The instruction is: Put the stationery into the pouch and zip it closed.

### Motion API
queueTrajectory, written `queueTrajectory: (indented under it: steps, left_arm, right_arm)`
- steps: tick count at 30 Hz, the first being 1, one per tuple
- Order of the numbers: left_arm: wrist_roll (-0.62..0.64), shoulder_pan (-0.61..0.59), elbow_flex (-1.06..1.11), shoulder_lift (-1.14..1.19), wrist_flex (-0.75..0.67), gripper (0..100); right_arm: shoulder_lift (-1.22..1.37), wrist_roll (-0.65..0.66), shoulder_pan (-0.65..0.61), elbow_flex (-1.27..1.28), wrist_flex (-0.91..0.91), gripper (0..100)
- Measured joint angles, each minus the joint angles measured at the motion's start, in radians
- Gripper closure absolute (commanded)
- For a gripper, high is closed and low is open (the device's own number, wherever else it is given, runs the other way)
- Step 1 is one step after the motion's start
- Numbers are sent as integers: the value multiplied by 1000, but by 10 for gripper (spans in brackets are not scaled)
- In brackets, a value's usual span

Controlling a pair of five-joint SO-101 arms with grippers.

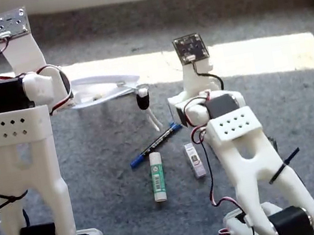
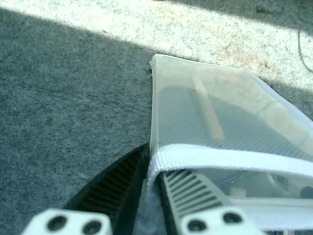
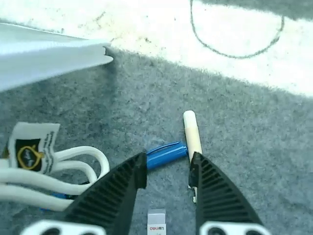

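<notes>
My left gripper (image 2: 154, 169) is shut on the white-banded edge of the translucent mesh pouch (image 2: 220, 122), which holds a pale stick (image 2: 209, 111). In the high view the pouch (image 1: 103, 89) is held off the carpet beside the left arm. A blue pen (image 1: 154, 144), a glue stick (image 1: 157, 176) and a small white eraser (image 1: 194, 159) lie on the carpet. My right gripper (image 3: 168, 160) is open, low over the blue pen's (image 3: 166, 152) end. A cream stick (image 3: 192, 136) lies by one finger, and the eraser (image 3: 156, 224) is nearer the wrist.
A black tag on a white looped cord (image 1: 144, 104) hangs off the pouch, and the cord (image 3: 54, 171) lies beside the right gripper. Grey carpet (image 1: 91, 159) covers the floor, with a sunlit strip (image 1: 268, 55) behind the arms and a thin cable's shadow on it.
</notes>
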Motion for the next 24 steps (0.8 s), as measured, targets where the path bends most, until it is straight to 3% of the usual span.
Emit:
queueTrajectory:
  steps: [9,24]
  left_arm:
    - [0,0,0,0,0,993]
    - [0,0,0,0,0,993]
  right_arm:
    - [152,52,37,-18,0,851]
    - [499,77,58,-304,0,852]
